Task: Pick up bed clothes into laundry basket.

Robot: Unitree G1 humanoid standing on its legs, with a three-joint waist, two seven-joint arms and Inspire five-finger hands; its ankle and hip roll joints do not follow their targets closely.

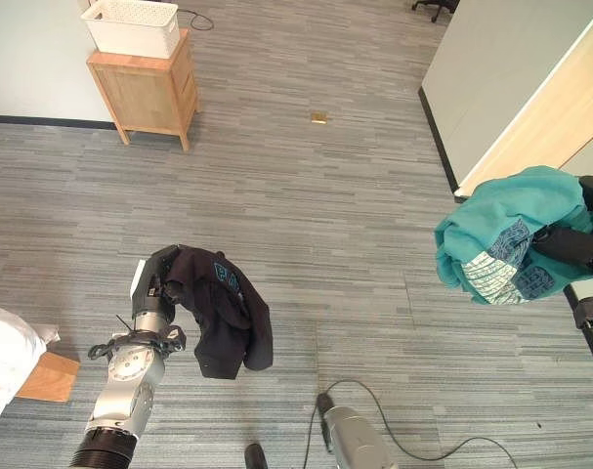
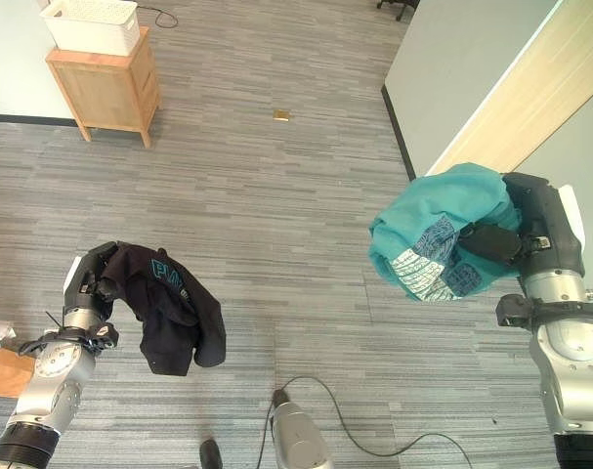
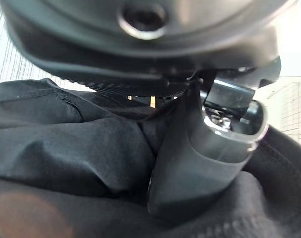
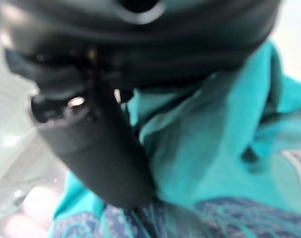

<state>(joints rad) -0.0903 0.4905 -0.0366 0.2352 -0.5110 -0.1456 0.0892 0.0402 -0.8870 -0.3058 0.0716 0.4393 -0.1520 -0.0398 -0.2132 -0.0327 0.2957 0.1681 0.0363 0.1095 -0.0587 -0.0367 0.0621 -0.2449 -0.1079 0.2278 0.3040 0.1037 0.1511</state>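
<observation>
Grey plank floor (image 1: pixel 306 225), wide and bare in the middle. Wooden cabinet (image 1: pixel 148 90) at far left against the wall; white laundry basket (image 1: pixel 132 25) sits on top, well apart from both hands. Teal garment (image 2: pixel 443 244) bunched and held up off the floor at right, right hand (image 2: pixel 530 234) closed on it, thumb pressed into the cloth. Black garment (image 1: pixel 223 313) hangs draped from left hand (image 1: pixel 157 283), which is clamped on it.

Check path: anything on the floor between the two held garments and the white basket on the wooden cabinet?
Nothing visible. Left hand grips the black garment, right hand the teal garment; grey floor toward the white perforated basket on the wooden cabinet looks bare.
</observation>
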